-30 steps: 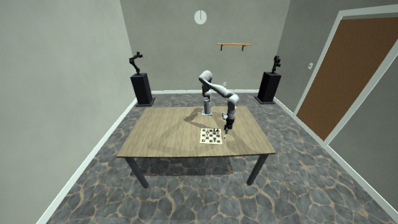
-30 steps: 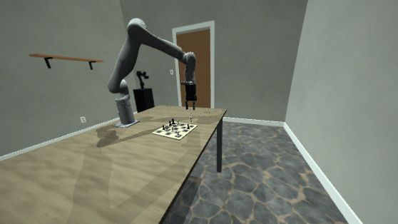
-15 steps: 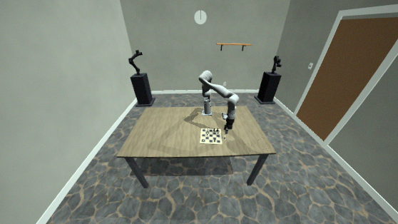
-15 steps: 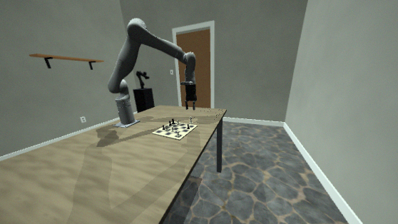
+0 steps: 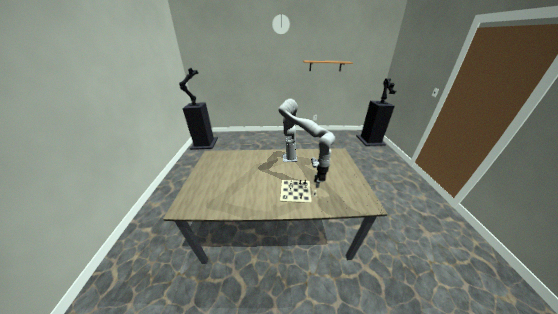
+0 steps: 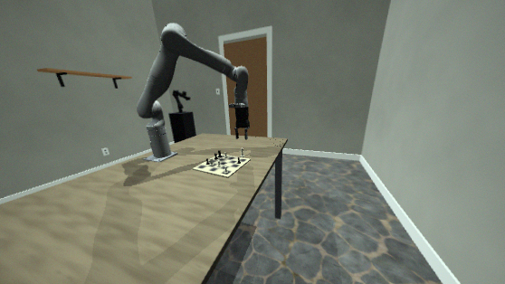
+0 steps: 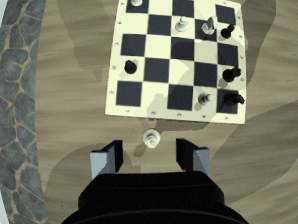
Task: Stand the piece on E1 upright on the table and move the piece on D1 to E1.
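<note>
A small chessboard (image 5: 288, 199) (image 6: 202, 168) (image 7: 112, 106) lies on the wooden table (image 5: 235, 190) (image 6: 136, 213) and holds several black and white pieces. A small white piece (image 7: 152, 139) (image 6: 242, 151) stands upright on the table, just off the board's near edge in the wrist view. My gripper (image 7: 149, 150) (image 6: 241, 134) (image 5: 317, 183) is open and empty. It hangs straight above the white piece, with a finger on either side of it in the wrist view and clear air between them. The edge letters are too small to read.
On the board, black pieces (image 7: 229, 99) (image 7: 230, 74) (image 7: 228, 31) stand along the right side and another (image 7: 131, 66) at the left. White pieces (image 7: 136, 0) (image 7: 180, 26) stand farther off. The table's edge (image 6: 271, 156) is well to the left of the white piece in the wrist view.
</note>
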Controlling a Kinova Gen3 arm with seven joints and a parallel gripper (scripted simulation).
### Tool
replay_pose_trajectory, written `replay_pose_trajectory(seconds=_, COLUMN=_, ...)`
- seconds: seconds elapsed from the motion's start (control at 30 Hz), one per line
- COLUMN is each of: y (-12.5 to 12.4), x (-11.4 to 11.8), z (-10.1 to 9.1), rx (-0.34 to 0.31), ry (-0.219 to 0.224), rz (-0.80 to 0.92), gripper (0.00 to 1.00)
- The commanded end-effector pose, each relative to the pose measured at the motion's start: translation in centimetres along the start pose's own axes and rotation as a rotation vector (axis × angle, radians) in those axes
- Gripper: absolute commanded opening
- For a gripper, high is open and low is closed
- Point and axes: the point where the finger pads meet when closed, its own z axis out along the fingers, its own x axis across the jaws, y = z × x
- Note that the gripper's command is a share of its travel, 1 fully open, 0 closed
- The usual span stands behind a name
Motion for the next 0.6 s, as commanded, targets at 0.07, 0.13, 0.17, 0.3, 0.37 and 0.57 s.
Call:
replay_pose_trajectory(seconds=0.07, y=-0.19, x=0.08, z=-0.28, rx=0.002, ry=0.003, rz=-0.022, gripper=1.0)
replay_pose_trajectory(seconds=0.13, y=-0.26, x=0.08, z=-0.25, rx=0.002, ry=0.004, rz=-0.032, gripper=1.0)
replay_pose_trajectory(seconds=0.17, y=-0.31, x=0.08, z=-0.23, rx=0.002, ry=0.005, rz=-0.038, gripper=1.0)
replay_pose_trajectory(seconds=0.3, y=-0.41, x=0.09, z=-0.18, rx=0.003, ry=0.006, rz=-0.054, gripper=1.0)
replay_pose_trajectory(seconds=0.37, y=-0.54, x=0.06, z=-0.14, rx=0.004, ry=0.008, rz=-0.072, gripper=1.0)
replay_pose_trajectory(seconds=0.57, y=-1.04, x=-0.11, z=0.02, rx=0.005, ry=0.012, rz=-0.153, gripper=1.0)
